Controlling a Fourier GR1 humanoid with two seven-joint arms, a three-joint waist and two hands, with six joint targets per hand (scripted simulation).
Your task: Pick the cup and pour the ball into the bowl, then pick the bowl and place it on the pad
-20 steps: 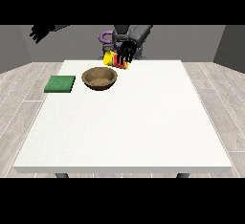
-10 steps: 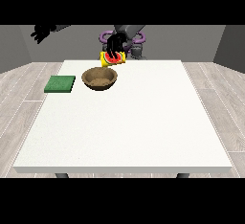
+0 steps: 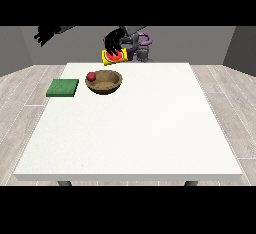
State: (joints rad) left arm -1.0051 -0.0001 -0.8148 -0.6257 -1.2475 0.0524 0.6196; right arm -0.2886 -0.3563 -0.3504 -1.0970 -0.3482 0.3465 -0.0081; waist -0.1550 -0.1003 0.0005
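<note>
A yellow cup point(image 3: 113, 57) with a red picture on its outside hangs tipped on its side just above and behind the brown bowl point(image 3: 106, 83). The hand at the view's right point(image 3: 114, 42) is shut on the cup from above. A red ball point(image 3: 92, 76) is at the bowl's left rim, out of the cup. The green pad point(image 3: 63, 87) lies flat to the left of the bowl. The hand at the view's left point(image 3: 47, 33) is raised high beyond the table's far left corner, fingers relaxed, holding nothing.
The white table point(image 3: 135, 128) stretches wide towards the camera and to the right of the bowl. The robot's grey and purple body point(image 3: 142, 45) stands behind the far edge.
The hand with the cup has shifted to the view's left and tipped the cup further. The red ball now shows at the bowl's left rim.
</note>
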